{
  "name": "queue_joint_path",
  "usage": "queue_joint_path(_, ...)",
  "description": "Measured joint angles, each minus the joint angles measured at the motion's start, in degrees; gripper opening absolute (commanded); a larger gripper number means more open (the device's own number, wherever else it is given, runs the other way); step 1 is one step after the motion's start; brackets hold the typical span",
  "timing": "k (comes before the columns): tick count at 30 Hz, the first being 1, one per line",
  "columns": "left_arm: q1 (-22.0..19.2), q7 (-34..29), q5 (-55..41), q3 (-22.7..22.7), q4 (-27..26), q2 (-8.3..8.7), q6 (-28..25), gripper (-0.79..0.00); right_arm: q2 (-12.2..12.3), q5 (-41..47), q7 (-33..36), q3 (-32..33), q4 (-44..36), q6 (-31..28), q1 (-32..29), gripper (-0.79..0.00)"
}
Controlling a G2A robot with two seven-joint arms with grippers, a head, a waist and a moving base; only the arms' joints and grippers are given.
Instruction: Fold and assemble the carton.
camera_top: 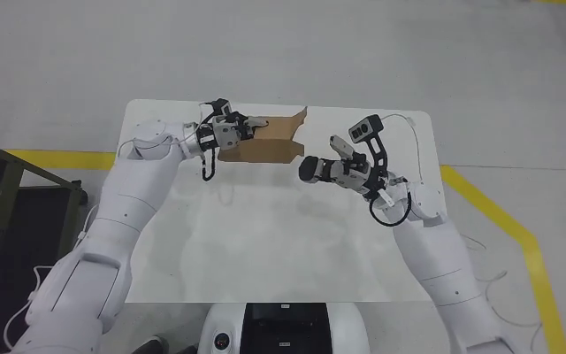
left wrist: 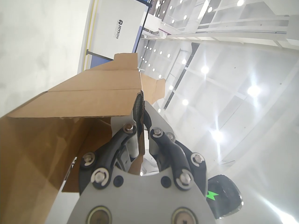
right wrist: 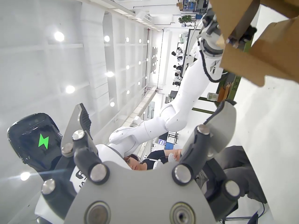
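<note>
A brown cardboard carton (camera_top: 270, 140), opened out into a hollow box shape with its flaps sticking out, stands at the far middle of the white table (camera_top: 265, 248). My left gripper (camera_top: 256, 124) is shut on the carton's upper left edge; in the left wrist view its fingertips (left wrist: 139, 108) pinch a thin cardboard panel (left wrist: 77, 94). My right gripper (camera_top: 311, 166) hovers open just right of the carton's lower flap, touching nothing. In the right wrist view the carton sits close at the top right corner, outside the wide-apart fingers (right wrist: 80, 117).
The near half of the table is bare white surface. A yellow floor line (camera_top: 504, 212) runs past both sides of the table, and a dark cart (camera_top: 26, 212) stands at the left edge.
</note>
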Motion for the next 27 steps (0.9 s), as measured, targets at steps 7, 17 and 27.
queue_joint_path(7,1.0,-3.1,0.3,-1.2,-0.8,0.62,1.8,-0.785,-0.2,-0.6,-0.8,-0.8,2.0,-0.2,1.1,0.000)
queue_joint_path(17,2.5,-3.1,1.3,-2.2,-3.2,1.16,2.0,-0.785,-0.5,-0.6,-1.3,-1.7,3.2,-0.8,2.2,0.000)
queue_joint_path(27,2.8,-5.4,-0.1,-1.5,-5.1,0.96,3.7,-0.785,-0.7,0.6,-0.9,-1.8,3.9,-0.7,2.4,0.000)
